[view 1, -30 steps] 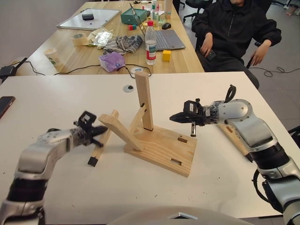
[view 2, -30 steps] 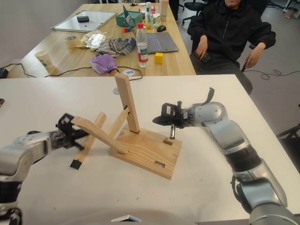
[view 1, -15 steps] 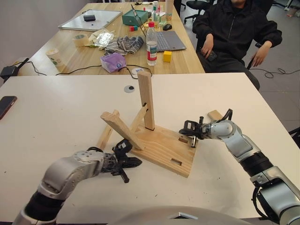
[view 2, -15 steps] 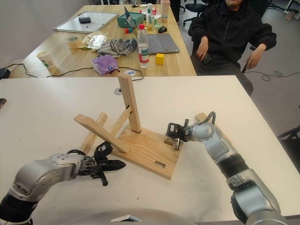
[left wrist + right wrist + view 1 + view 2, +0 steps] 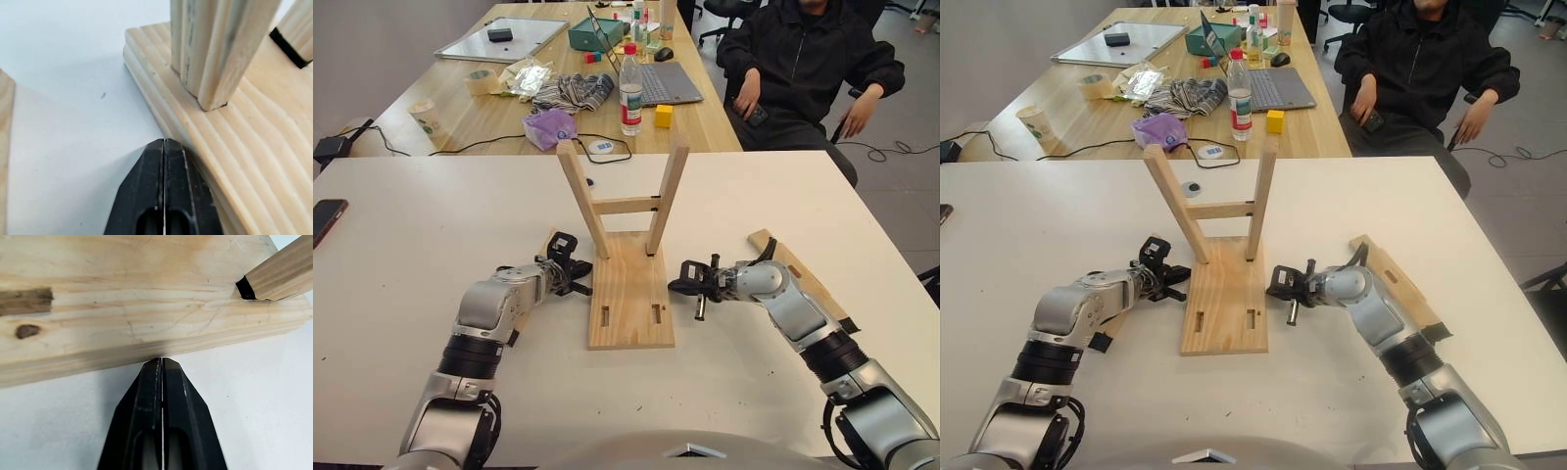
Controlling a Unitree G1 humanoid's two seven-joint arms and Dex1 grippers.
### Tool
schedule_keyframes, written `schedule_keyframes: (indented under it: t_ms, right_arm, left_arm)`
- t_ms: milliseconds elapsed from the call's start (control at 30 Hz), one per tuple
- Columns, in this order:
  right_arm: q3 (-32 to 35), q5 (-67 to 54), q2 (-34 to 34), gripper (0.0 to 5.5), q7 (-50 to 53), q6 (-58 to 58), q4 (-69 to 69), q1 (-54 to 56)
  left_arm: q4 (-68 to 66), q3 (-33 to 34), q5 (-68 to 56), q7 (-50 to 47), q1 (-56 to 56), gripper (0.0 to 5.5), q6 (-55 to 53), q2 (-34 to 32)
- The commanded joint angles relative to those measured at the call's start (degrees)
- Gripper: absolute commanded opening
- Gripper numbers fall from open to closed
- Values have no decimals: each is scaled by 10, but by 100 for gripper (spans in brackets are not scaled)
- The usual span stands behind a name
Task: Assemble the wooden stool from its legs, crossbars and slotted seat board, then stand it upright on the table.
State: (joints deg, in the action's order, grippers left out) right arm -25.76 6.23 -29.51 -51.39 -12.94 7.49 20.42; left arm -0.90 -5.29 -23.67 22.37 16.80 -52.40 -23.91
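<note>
- White bench (image 5: 431, 255) holds the slotted seat board (image 5: 628, 328), which lies flat at its centre.
- Left claw (image 5: 164, 147), fingers pressed together, sits at the board's left edge.
- Right claw (image 5: 161, 363), likewise closed on nothing, touches the right edge.
- Two legs (image 5: 579, 191), joined by a crossbar (image 5: 626, 206), stand in the board's far end.
- Loose wooden piece (image 5: 798, 274) lies beside the right arm.
- Farther off, a bottle (image 5: 628, 90) stands on a wooden bench (image 5: 460, 117).
</note>
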Motion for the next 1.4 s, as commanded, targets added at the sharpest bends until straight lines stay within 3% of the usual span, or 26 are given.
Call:
schedule_keyframes:
  t_ms: [33, 100, 233, 367, 567, 667, 767, 1000, 1400]
  right_arm:
    - [12, 7, 13, 2, 19, 0, 4, 9]
    - [52, -15, 23, 2, 48, -18, -8, 11]
    - [213, -121, 34, 2, 103, -131, -49, 30]
    - [287, -149, -10, 2, 123, -201, -80, 41]
    - [305, -148, -17, 2, 153, -229, -105, 15]
    - [337, -141, -54, 2, 166, -237, -80, -1]
    - [361, -127, -112, 40, 156, -217, -27, -18]
    - [342, -119, -175, 140, 89, -178, 44, -61]
    - [298, -94, -180, 140, 49, -128, 78, -118]
  left_arm:
    - [51, 31, 4, -4, -26, 0, -9, -17]
    - [81, 71, 16, -21, -20, 0, 27, -27]
    - [140, 172, 15, -60, 7, 0, 30, -55]
    - [192, 185, 29, -53, -40, 0, -16, -112]
    - [228, 189, 18, -54, -73, 0, -69, -112]
    - [246, 177, 14, -55, -68, 0, -72, -96]
    - [250, 169, 15, -56, -65, 0, -68, -84]
    - [275, 187, 12, -68, -77, 0, -78, -72]
    - [271, 186, 13, -64, -68, 0, -70, -73]
